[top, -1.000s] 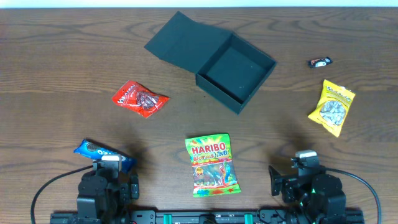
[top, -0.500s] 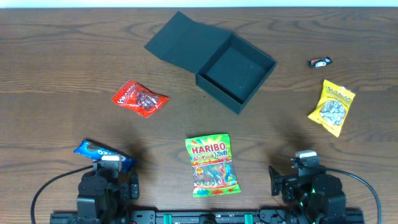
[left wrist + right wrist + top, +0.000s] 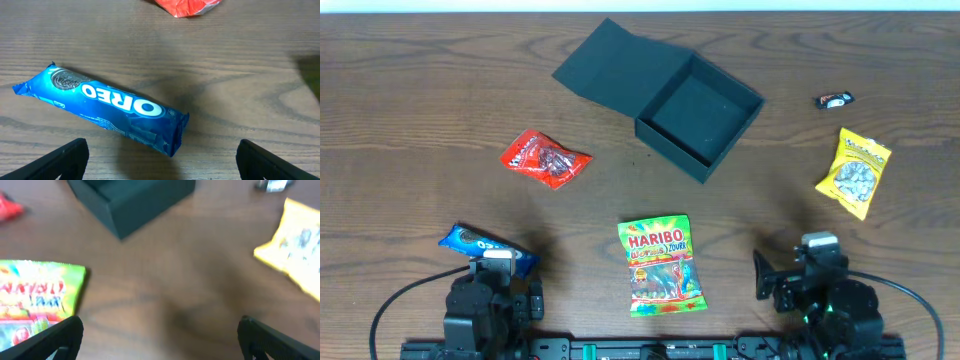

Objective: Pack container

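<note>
The container (image 3: 698, 112) sits open on the wooden surface (image 3: 420, 90), its flap lid (image 3: 612, 66) lying flat at its far-left side. Nearer than the container lies a Haribo packet (image 3: 662, 265). To its left is a red packet (image 3: 544, 158), and to its right a yellow packet (image 3: 854, 172) and 1 small dark wrapper (image 3: 836, 100). The left tool (image 3: 161, 162), at the container's near left, stands wide and empty by an Oreo pack (image 3: 105, 107). The right tool (image 3: 160, 337), at its near right, is equally wide and empty.
</note>
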